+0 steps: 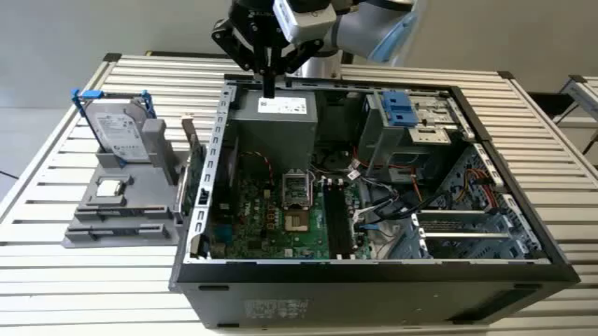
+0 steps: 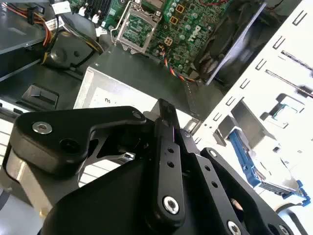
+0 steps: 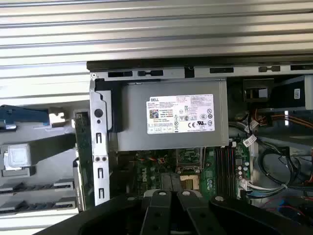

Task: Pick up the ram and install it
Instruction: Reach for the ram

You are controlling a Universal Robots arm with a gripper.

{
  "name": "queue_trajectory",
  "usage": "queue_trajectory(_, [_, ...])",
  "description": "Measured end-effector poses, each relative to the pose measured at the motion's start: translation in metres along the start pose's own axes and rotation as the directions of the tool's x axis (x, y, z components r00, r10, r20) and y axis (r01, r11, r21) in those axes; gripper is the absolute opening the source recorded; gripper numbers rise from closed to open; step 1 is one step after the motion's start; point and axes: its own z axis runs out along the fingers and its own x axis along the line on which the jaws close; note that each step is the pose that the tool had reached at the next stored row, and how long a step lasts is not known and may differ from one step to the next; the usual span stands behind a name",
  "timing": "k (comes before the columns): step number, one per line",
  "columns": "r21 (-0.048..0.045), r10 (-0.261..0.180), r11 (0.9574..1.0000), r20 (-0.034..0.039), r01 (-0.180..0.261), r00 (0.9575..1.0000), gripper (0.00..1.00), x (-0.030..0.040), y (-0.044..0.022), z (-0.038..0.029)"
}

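The ram [image 1: 193,168] isn't picked up yet. It stands on its long edge in the long low slots at the front of the gray holder [image 1: 122,227]. In the first wrist view it's in the long dark slots at the lower left. Same holder carries the hard drive [image 1: 122,129], upright in its blue-tabbed frame, and the small square CPU [image 1: 110,187] lying flat in front of it.

My gripper [image 1: 269,91] is well apart from the ram, up over the back edge of the open case, approx. above the power supply [image 1: 280,115] w/ its white label. My fingers [image 2: 166,127] are pressed together w/ nothing between them; the closed tips also show in the first wrist view [image 3: 171,177].

Below me inside the case: green motherboard [image 1: 266,213], empty CPU socket [image 1: 297,203], and the long dark memory slots [image 1: 337,217] next to it. Everything sits on a white slatted table [image 1: 56,280].
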Motion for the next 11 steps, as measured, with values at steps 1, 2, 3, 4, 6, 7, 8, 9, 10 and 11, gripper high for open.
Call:
queue_trajectory(1, [0.0001,0.000,1.0000,0.0000,0.000,1.0000,0.00,0.0000,0.0000,0.0000])
queue_trajectory(2, [0.0000,0.000,1.0000,0.0000,0.000,1.0000,0.00,0.0000,0.0000,0.0000])
queue_trajectory(3, [0.0000,0.000,1.0000,0.0000,0.000,1.0000,0.00,0.0000,0.0000,0.0000])
queue_trajectory(4, [0.0000,0.000,1.0000,0.0001,0.000,1.0000,0.00,0.0000,0.0000,0.0000])
queue_trajectory(6, [0.0001,0.000,1.0000,0.0000,0.000,1.0000,0.00,0.0005,-0.0001,0.0000])
queue_trajectory(7, [0.0000,0.000,1.0000,0.0000,0.000,1.0000,0.00,0.0010,-0.0002,-0.0001])
queue_trajectory(8, [0.0001,0.000,1.0000,0.0000,0.000,1.0000,0.00,0.0015,-0.0003,-0.0001])
queue_trajectory(9, [0.0001,0.000,1.0000,0.0000,0.000,1.0000,0.00,0.0022,-0.0003,-0.0001])
queue_trajectory(10, [0.0001,0.000,1.0000,0.0000,0.000,1.0000,0.00,0.0028,-0.0003,-0.0001])
queue_trajectory(11, [0.0001,0.000,1.0000,0.0000,0.000,1.0000,0.00,0.0032,-0.0003,-0.0001])
